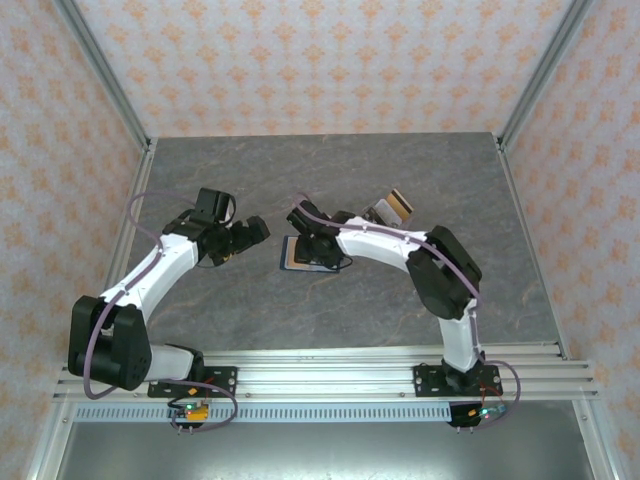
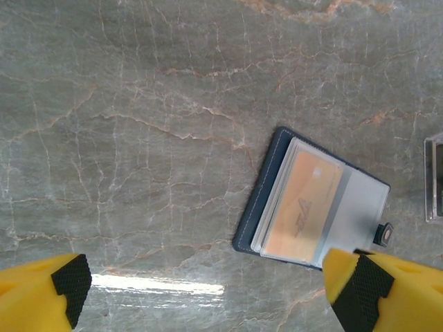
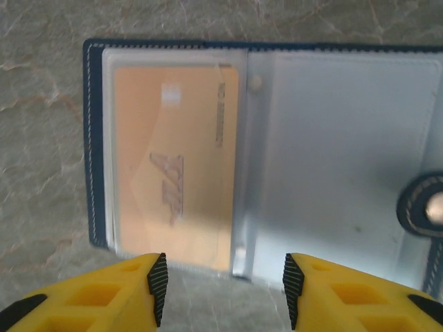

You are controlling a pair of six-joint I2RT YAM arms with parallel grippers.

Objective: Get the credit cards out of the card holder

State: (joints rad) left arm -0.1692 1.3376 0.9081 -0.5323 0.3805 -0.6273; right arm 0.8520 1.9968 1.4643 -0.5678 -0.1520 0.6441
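While the card holder (image 3: 332,159) is lying open and flat on the counter (image 1: 250,170), one orange card (image 3: 176,166) is sitting in its left pocket under a clear sleeve (image 3: 242,138). This card is carrying a faint slanted logo at its middle and a line of small print along its right edge; both are too blurred to read. The right pocket is showing plain grey-blue lining, and one closure tab (image 3: 429,207) with a round snap is projecting at the right edge of the right wrist frame.

In the top view, the holder is lying at centre frame. A small fanned group of loose cards (image 1: 392,208) is lying just up and right of it; their number cannot be told.

The right fingers (image 3: 158,287) are standing apart over the holder's lower edge, clamping nothing. The left fingers (image 2: 69,283) are standing wide apart at the bottom corners of the left wrist frame, gripping nothing, with the right-hand one overlapping the holder's lower corner near the tab.

Bare counter is lying open to the left of, above and below the holder.
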